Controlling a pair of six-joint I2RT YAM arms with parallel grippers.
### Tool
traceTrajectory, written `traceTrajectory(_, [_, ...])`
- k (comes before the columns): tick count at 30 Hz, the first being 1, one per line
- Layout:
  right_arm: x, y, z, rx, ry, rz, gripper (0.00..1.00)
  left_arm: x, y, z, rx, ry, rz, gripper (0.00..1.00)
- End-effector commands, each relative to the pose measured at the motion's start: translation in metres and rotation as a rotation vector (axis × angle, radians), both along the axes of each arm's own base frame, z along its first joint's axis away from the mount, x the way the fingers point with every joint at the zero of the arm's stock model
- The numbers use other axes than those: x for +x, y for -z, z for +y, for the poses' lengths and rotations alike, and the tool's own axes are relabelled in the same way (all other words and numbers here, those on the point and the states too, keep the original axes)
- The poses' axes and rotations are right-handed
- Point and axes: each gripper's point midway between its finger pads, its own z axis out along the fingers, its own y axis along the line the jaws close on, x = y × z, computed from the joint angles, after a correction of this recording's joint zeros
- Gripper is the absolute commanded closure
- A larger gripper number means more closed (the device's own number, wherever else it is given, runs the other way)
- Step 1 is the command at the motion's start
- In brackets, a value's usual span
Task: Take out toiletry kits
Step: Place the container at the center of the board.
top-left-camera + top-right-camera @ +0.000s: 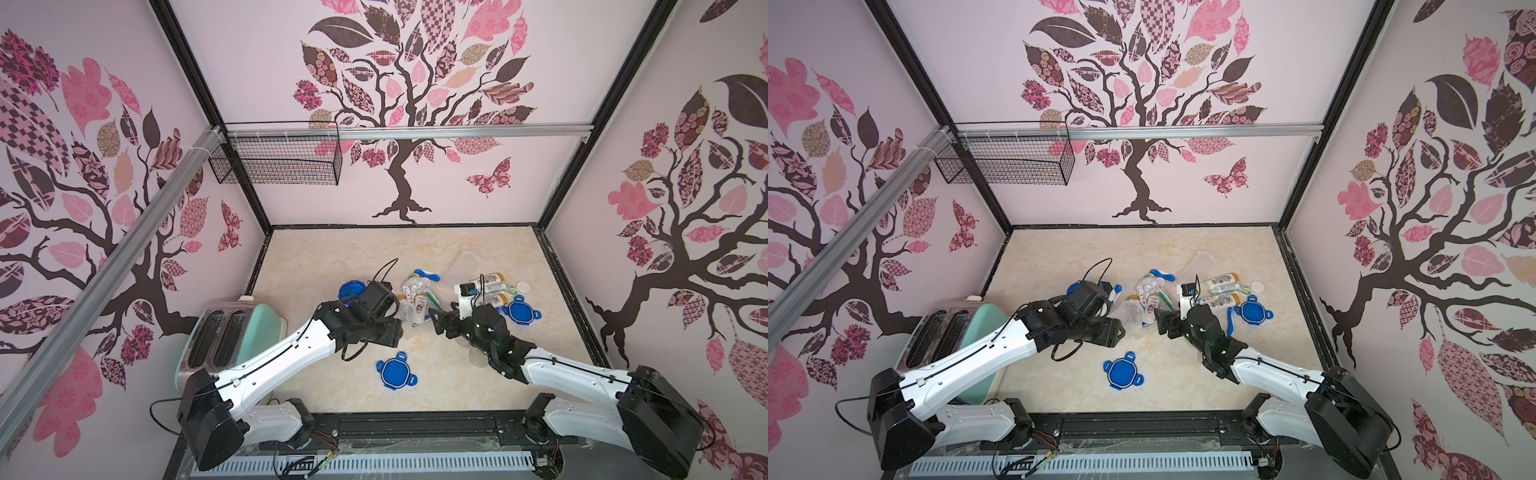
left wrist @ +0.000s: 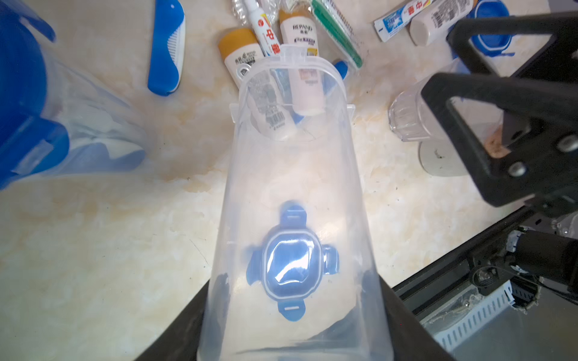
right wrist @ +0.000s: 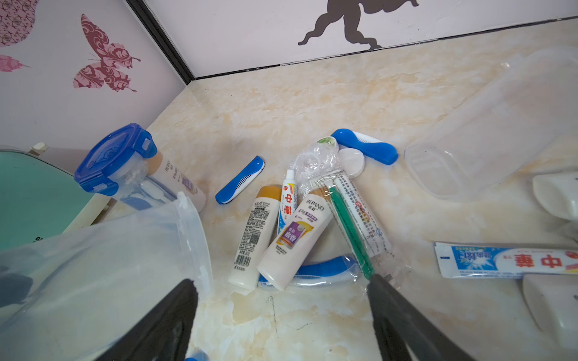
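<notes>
Our toiletry kits lie spilled in a loose heap mid-table: white bottles with tan caps, toothpaste tubes and blue folding combs. Just beside the heap, our left gripper clamps a clear jar tipped sideways, its mouth toward the bottles. Our right gripper sits at the heap's near edge, jaws spread wide, holding nothing. A loose blue lid lies nearer our base.

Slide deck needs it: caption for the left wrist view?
Left hand holds an empty clear jar, mouth toward tan-capped bottles and toothpaste lying on the marble table.
</notes>
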Motion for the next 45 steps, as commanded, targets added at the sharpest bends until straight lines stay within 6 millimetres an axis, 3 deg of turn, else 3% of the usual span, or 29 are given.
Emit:
traceTrajectory(1, [0.002,-0.005,-0.004,-0.003,0.022,-0.024,0.12,0.029,-0.026,-0.009,-0.063,-0.048,-0.099,0.82])
traceTrajectory(4, [0.003,-0.005,-0.007,-0.005,0.042,-0.026,0.12,0.049,-0.034,-0.013,-0.112,-0.080,-0.141,0.82])
traceTrajectory(9, [0.003,-0.005,-0.008,-0.001,0.048,-0.028,0.12,0.099,-0.048,-0.019,-0.143,-0.150,-0.236,0.83])
traceTrajectory(13, [0.003,-0.005,-0.008,0.002,0.044,-0.026,0.12,0.138,-0.047,-0.029,-0.116,-0.185,-0.300,0.83])
traceTrajectory(21, [0.002,-0.007,-0.007,0.011,0.039,-0.027,0.12,0.226,-0.007,-0.038,-0.047,-0.275,-0.330,0.83])
traceTrajectory(27, [0.001,-0.009,-0.005,0.019,0.028,-0.029,0.11,0.277,0.038,-0.025,0.046,-0.313,-0.329,0.83])
traceTrajectory(32, [0.002,-0.007,-0.005,0.005,0.027,-0.031,0.11,0.301,0.070,-0.018,0.061,-0.330,-0.299,0.80])
traceTrajectory(35, [0.001,-0.008,-0.003,0.010,0.018,-0.029,0.11,0.306,0.078,-0.016,0.067,-0.332,-0.297,0.78])
traceTrajectory(45, [0.002,-0.007,0.000,0.013,0.008,-0.021,0.11,0.293,0.119,-0.017,0.055,-0.330,-0.218,0.56])
